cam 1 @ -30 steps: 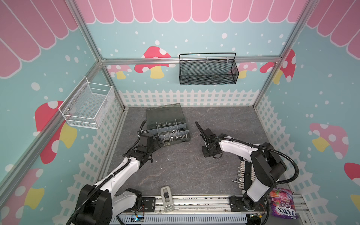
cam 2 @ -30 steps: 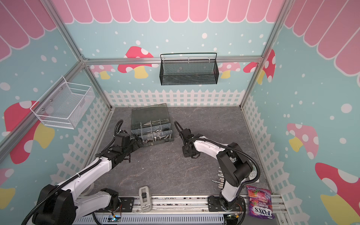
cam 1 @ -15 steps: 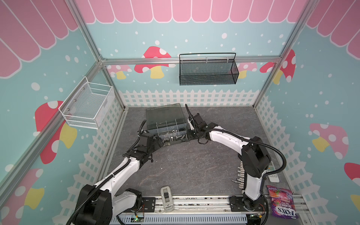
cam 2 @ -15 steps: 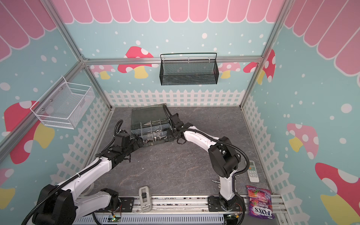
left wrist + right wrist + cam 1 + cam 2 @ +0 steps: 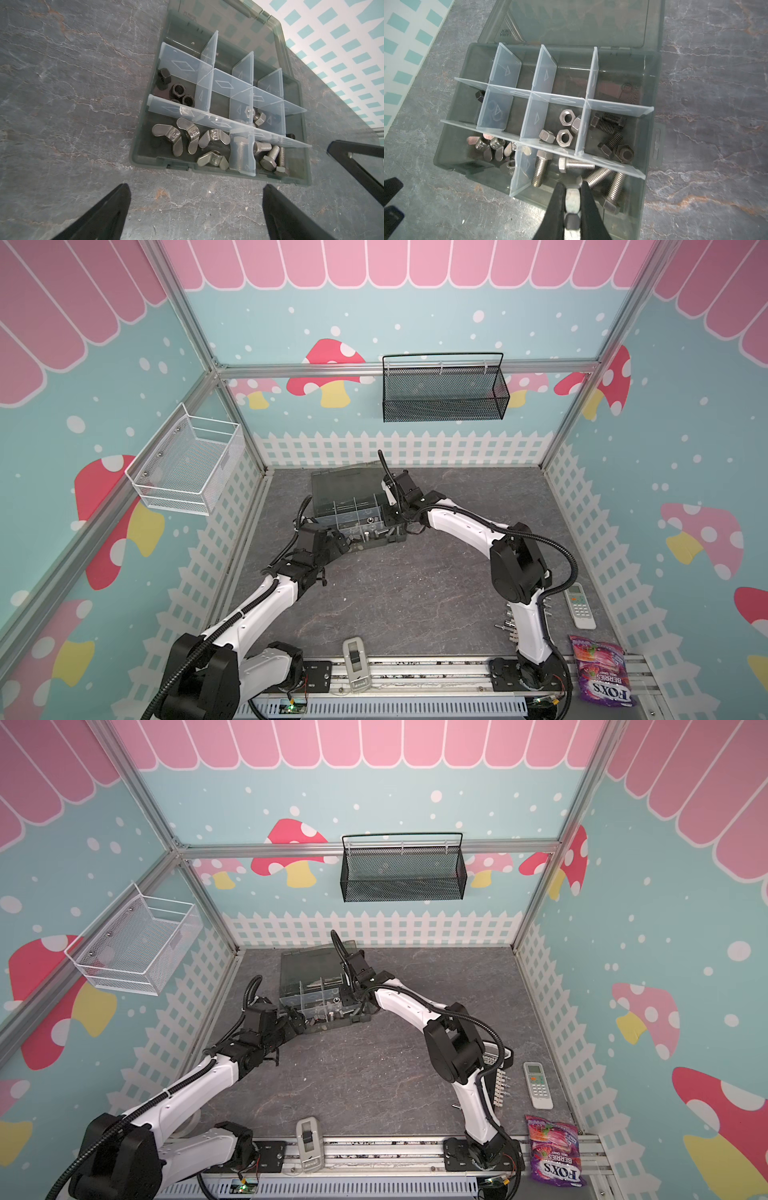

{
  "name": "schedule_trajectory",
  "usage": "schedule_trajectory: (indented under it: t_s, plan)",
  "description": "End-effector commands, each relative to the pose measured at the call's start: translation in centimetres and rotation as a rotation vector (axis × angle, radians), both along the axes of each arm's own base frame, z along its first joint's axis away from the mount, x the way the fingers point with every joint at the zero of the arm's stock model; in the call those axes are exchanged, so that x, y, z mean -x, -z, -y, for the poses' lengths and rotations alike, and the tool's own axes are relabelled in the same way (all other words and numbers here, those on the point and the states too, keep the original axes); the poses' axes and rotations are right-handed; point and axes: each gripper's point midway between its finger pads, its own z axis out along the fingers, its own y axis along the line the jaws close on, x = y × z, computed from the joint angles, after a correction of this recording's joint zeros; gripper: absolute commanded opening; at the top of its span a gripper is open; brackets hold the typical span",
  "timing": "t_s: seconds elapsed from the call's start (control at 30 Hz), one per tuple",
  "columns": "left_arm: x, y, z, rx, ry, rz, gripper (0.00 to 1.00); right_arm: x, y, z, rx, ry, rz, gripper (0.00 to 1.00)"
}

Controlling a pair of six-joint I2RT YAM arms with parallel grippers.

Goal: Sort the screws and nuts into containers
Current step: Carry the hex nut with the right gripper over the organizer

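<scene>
Over the silver screws (image 5: 576, 166) compartment of organizer box (image 5: 446, 162), right gripper (image 5: 572, 187) clamped on silver hex piece (image 5: 572, 199), screw or nut unclear, left gripper (image 5: 196, 187) spread wide, empty, just short of box front wall, wing nuts (image 5: 176, 135) and black screws (image 5: 610, 133) in separate compartments

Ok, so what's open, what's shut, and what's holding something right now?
Dark grey plastic organizer box, smoky see-through lid open.
Left gripper, open, holding nothing.
Right gripper, shut on a small shiny silver hex screw over the box.
Black mesh basket, hanging, looks empty.
White wire basket, hanging, looks empty.
</scene>
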Motion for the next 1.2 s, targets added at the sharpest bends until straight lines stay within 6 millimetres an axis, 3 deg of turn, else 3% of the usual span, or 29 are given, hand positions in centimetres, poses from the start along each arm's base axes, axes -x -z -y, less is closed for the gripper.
schedule_trajectory:
  t_s: [0.0,0.43,1.17]
  plan:
    - [-0.1,-0.2,-0.4,0.013,-0.025,0.015,1.0,0.0,1.0,-1.1,0.024,-0.038,-0.012,0.04]
    - [-0.1,-0.7,-0.5,0.014,-0.029,0.023,1.0,-2.6,2.4,-3.6,0.023,-0.062,0.006,0.04]
    - [0.2,-0.7,-0.8,0.008,-0.038,0.025,1.0,-3.8,4.3,-6.4,-0.013,-0.098,-0.002,0.11]
